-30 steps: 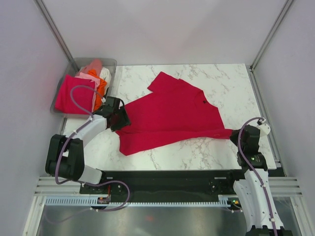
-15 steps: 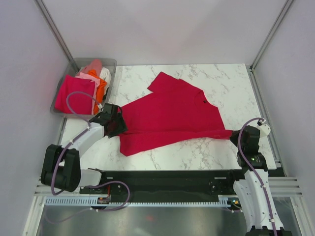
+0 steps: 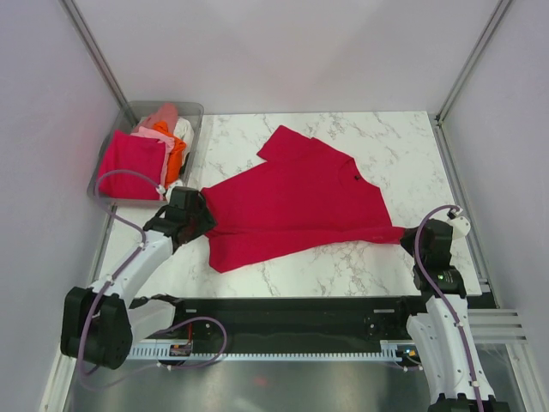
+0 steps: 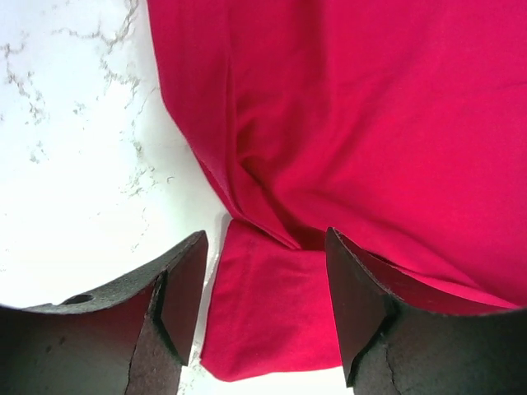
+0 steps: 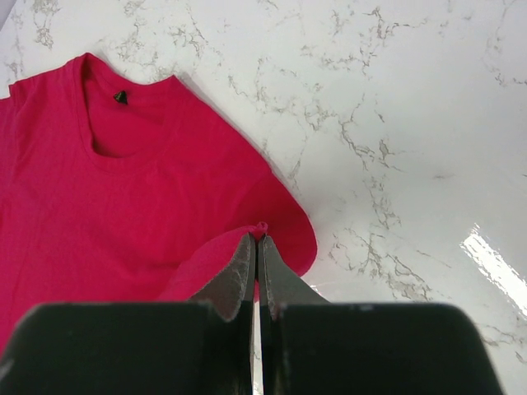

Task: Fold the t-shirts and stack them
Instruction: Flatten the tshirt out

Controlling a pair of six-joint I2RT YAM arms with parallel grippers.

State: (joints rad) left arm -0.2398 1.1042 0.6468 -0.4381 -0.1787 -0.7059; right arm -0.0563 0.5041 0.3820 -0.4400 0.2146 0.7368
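The crimson t-shirt [image 3: 300, 206] lies spread on the marble table [image 3: 403, 142], other shirts [image 3: 133, 163] piled in the grey bin [image 3: 196, 108] at far left. The right gripper [image 5: 257, 240] pinches its sleeve edge tight. The left gripper [image 4: 265, 243] hovers, jaws spread wide, over the shirt's left edge, holding nothing.

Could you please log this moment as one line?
left gripper open above crimson red cloth t-shirt | right gripper shut on sleeve
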